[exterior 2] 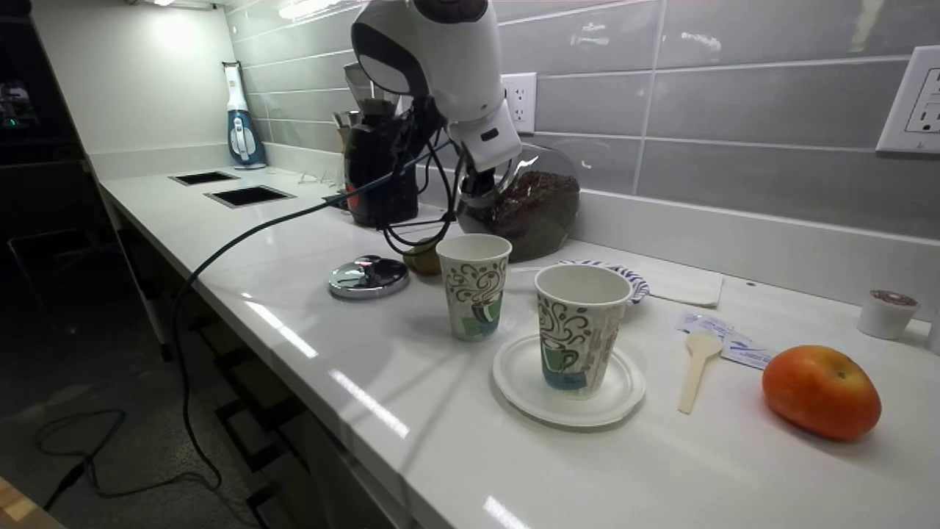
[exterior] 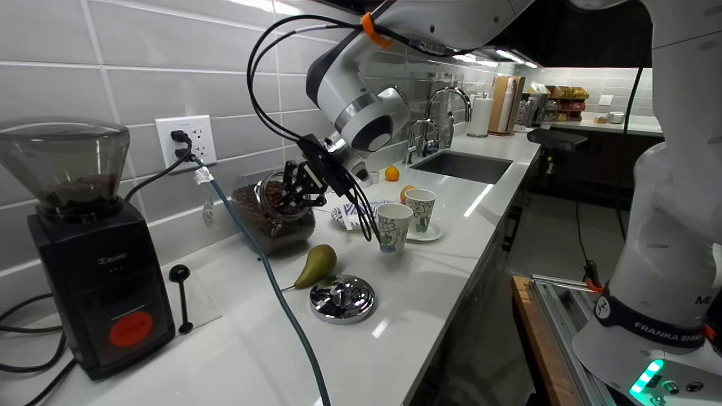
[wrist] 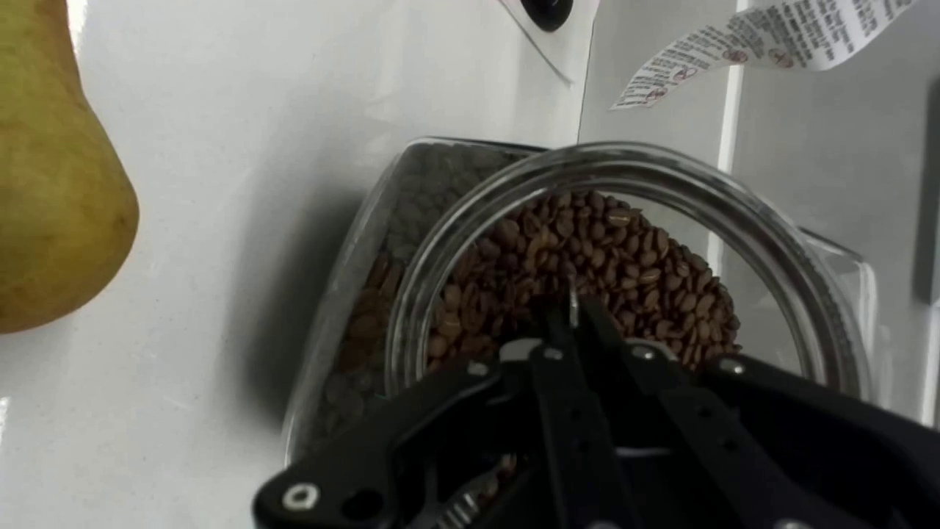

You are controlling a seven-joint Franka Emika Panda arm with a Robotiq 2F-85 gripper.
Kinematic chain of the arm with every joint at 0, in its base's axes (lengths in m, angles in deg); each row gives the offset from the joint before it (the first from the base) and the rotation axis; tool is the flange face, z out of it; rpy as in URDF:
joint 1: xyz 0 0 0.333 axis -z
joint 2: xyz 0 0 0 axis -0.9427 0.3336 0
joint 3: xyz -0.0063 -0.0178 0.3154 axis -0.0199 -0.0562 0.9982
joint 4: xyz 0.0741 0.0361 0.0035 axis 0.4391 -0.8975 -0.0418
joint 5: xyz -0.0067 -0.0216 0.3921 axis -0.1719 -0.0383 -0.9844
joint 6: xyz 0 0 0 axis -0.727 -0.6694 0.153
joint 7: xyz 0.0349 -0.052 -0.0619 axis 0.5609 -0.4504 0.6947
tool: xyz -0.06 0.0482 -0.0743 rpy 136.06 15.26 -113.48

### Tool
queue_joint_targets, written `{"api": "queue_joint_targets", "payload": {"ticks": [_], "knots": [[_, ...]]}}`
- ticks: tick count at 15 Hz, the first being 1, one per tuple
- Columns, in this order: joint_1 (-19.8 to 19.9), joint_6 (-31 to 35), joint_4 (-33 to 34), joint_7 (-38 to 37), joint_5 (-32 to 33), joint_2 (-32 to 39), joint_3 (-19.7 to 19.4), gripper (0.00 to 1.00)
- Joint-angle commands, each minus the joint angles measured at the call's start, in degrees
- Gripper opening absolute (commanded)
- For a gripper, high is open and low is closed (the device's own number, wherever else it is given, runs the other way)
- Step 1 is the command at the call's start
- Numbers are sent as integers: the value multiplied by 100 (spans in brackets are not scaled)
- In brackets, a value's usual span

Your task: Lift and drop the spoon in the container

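Observation:
A clear glass jar of coffee beans lies tilted, mouth toward my gripper, in both exterior views (exterior: 282,239) (exterior 2: 552,231). Its round rim (wrist: 631,156) fills the middle of the wrist view. My gripper (wrist: 576,316) has its fingertips inside the jar's mouth, over the beans; in an exterior view the gripper (exterior: 290,197) is at the opening. The fingertips are closed together on a thin silver strip, apparently the edge of a metal spoon (wrist: 573,305). The rest of the spoon is hidden. A separate pale wooden spoon (exterior 2: 693,375) lies on the counter.
A pear (exterior: 318,266) and a chrome lid (exterior: 342,299) lie before the jar. Paper cups (exterior 2: 474,290) (exterior 2: 584,327), a white plate (exterior 2: 507,386) and a tomato (exterior 2: 821,391) are nearby. A coffee grinder (exterior: 101,282), a cable (exterior: 276,282) and the tiled wall border the area.

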Motion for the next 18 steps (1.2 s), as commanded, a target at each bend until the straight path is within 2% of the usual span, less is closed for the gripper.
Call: {"api": "queue_joint_targets", "payload": {"ticks": [1, 8, 10, 14, 15, 16, 18], "knots": [[10, -151, -52, -147, 321, -66, 1, 42], [-15, -168, -168, -49, 384, -277, 13, 91], [-24, -145, -205, 25, 342, -355, 19, 100], [-42, -61, -337, 218, 242, -524, 26, 100], [-46, -28, -347, 267, 213, -550, 27, 75], [-45, -15, -360, 311, 188, -577, 28, 74], [-48, 0, -414, 377, 181, -688, 31, 60]]}}
